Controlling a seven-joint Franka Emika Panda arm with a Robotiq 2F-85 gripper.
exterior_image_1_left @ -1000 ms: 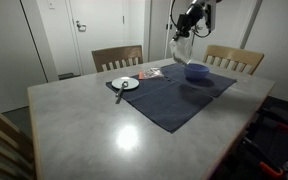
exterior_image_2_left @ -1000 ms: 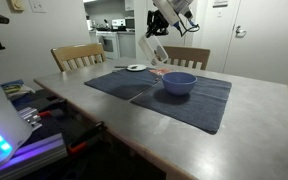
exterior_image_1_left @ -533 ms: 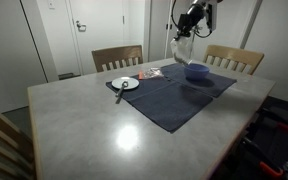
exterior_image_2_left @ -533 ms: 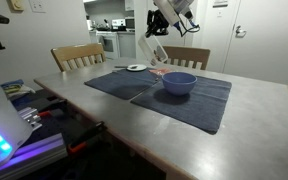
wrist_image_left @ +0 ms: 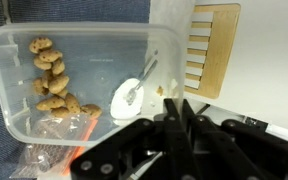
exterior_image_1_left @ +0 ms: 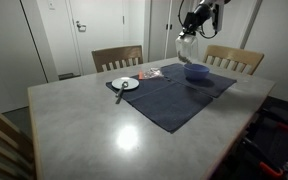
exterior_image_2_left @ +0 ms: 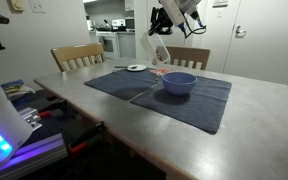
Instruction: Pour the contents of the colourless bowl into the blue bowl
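Hanging from the gripper (exterior_image_1_left: 190,27), which is clenched on its rim, the clear bowl (exterior_image_1_left: 184,47) sits in the air at eleven o'clock from the blue bowl (exterior_image_1_left: 197,71). Pouring looks imminent: next, shift toward five o'clock over it, then tip.

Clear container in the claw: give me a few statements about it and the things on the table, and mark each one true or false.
1. The claw holds the clear container up in the air above the table. True.
2. The clear container is empty. False: brown food pieces lie in it.
3. The blue bowl stands on the dark blue mat. True.
4. The white plate sits inside the blue bowl. False: it lies apart from the bowl, near the mat's other end.
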